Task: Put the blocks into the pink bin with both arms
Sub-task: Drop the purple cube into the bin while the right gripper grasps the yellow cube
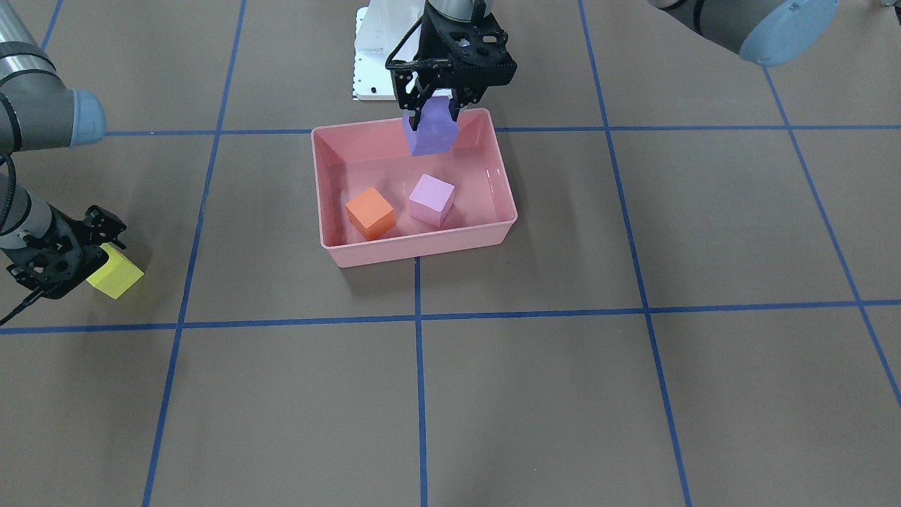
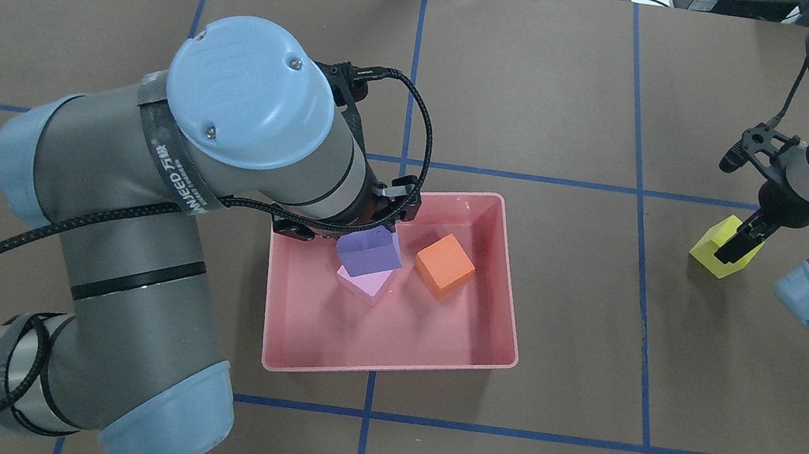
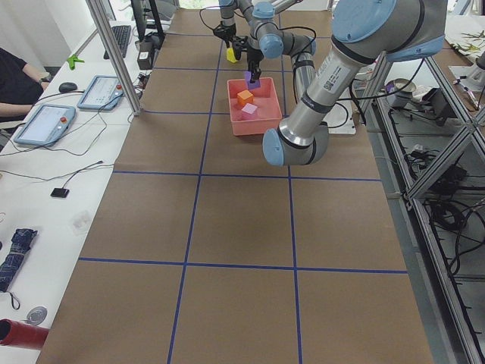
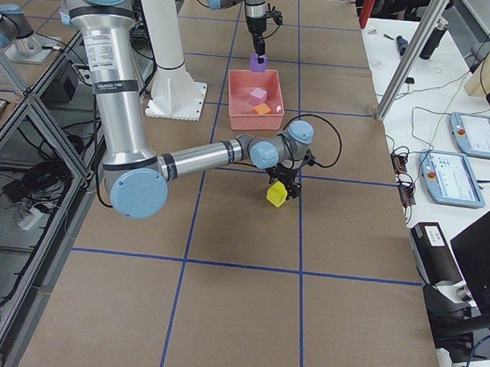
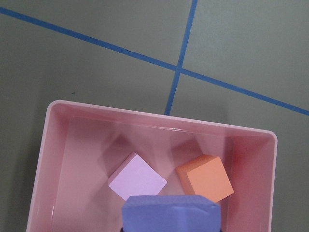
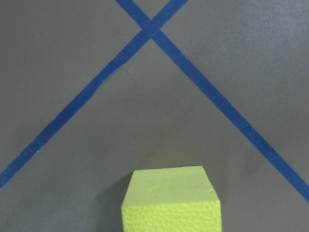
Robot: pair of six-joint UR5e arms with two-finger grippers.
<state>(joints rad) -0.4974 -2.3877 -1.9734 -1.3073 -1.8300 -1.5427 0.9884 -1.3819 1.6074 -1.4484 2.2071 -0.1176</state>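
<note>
The pink bin (image 1: pixel 415 257) stands mid-table and holds the orange block (image 1: pixel 370 211) and the light pink-lilac block (image 1: pixel 431 199). My left gripper (image 1: pixel 434 115) is shut on the purple block (image 1: pixel 431 135) and holds it above the bin's robot-side end, over the lilac block (image 2: pixel 365 286) in the overhead view. My right gripper (image 1: pixel 101 262) is open around the yellow block (image 1: pixel 117 277), tilted, just above the table and far from the bin. In the right wrist view the yellow block (image 6: pixel 170 200) sits at the bottom edge.
Blue tape lines (image 1: pixel 419 320) grid the brown table cover. The white base pedestal (image 1: pixel 373 63) stands behind the bin. My left arm's large elbow (image 2: pixel 249 97) hangs over the table beside the bin's left side.
</note>
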